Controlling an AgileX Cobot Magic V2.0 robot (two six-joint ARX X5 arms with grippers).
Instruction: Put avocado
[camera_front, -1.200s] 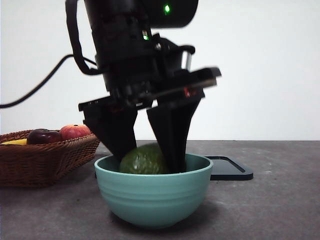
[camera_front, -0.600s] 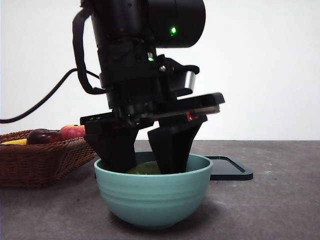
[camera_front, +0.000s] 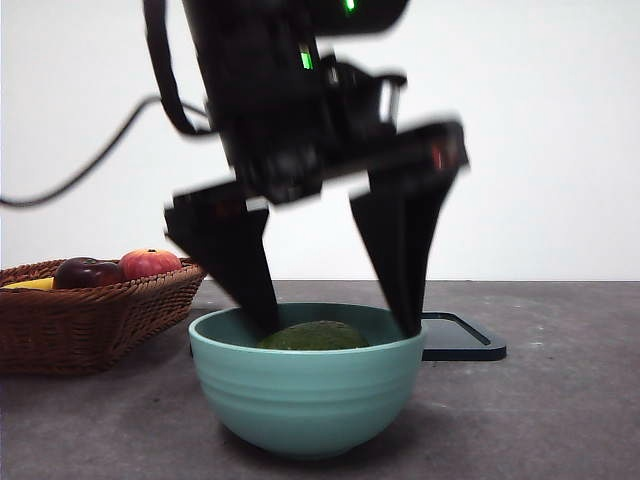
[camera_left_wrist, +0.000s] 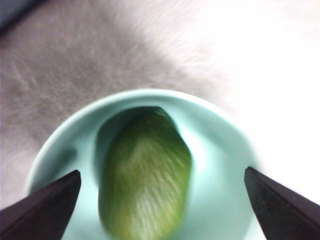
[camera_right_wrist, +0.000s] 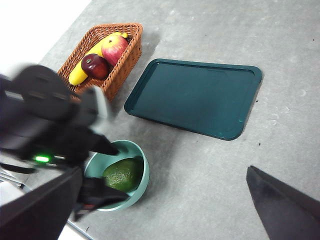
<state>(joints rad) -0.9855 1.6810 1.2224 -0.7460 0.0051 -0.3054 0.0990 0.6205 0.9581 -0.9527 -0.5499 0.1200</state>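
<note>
The dark olive-green avocado (camera_front: 312, 336) lies inside the teal bowl (camera_front: 306, 395). It also shows in the left wrist view (camera_left_wrist: 145, 177) and the right wrist view (camera_right_wrist: 122, 174). My left gripper (camera_front: 335, 320) is open right above the bowl, its jaws spread wide on either side of the avocado and not touching it. The bowl's rim shows in the left wrist view (camera_left_wrist: 150, 95) and the right wrist view (camera_right_wrist: 144, 172). My right gripper (camera_right_wrist: 160, 210) is open and empty, high above the table, apart from the bowl.
A wicker basket (camera_front: 90, 320) with a dark red apple (camera_front: 85, 272), a red-orange fruit (camera_front: 148, 263) and a banana stands to the left. A dark green tray (camera_right_wrist: 197, 97) lies flat behind the bowl, and its edge shows in the front view (camera_front: 460, 340).
The left gripper's jaws have spread apart and let go of the avocado, which now rests low in the bowl. The gripper has risen a little.
</note>
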